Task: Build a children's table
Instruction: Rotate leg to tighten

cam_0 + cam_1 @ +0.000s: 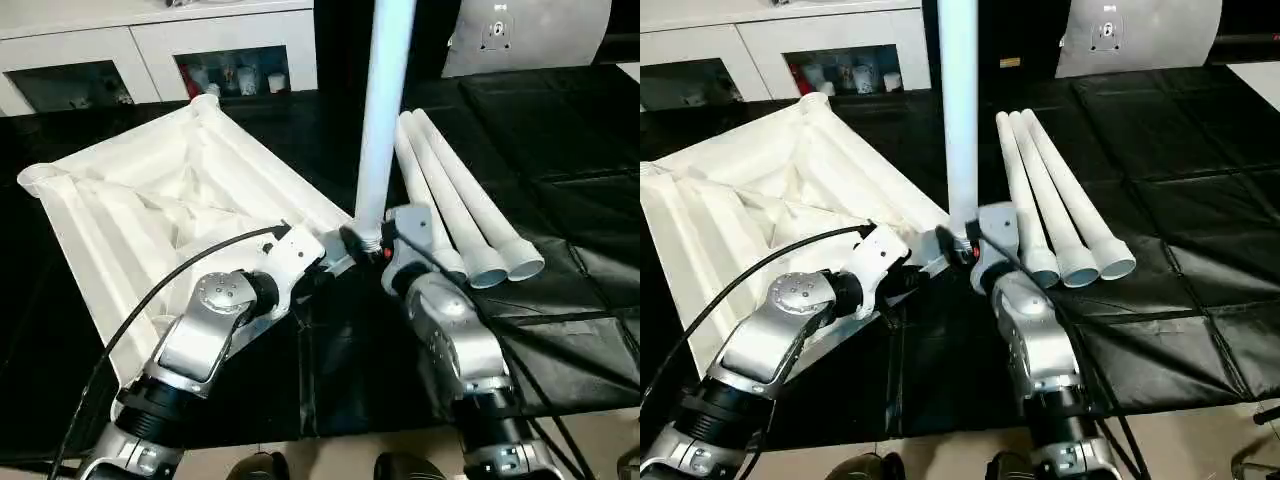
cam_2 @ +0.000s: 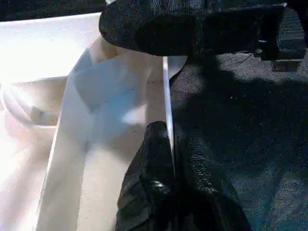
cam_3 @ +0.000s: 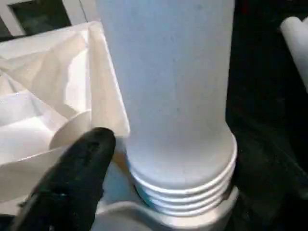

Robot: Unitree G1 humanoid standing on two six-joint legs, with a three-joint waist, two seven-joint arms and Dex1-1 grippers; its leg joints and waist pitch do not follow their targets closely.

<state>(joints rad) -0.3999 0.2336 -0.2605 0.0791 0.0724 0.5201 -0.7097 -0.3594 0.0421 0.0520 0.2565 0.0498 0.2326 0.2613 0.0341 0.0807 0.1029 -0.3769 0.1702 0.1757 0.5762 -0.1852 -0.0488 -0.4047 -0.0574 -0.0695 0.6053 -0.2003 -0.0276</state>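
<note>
Left claw (image 2: 171,159) pinching the top's (image 1: 120,200) rim, centre frame; right claw (image 1: 372,250) spread around the upright leg (image 1: 385,110).

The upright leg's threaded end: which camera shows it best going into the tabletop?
The right wrist view: the upright leg is close up, its ridged end entering the tabletop's corner socket. Both eye views show the leg's lower part standing at that corner, the joint small between the grippers. The left wrist view shows the tabletop's edge.
</note>
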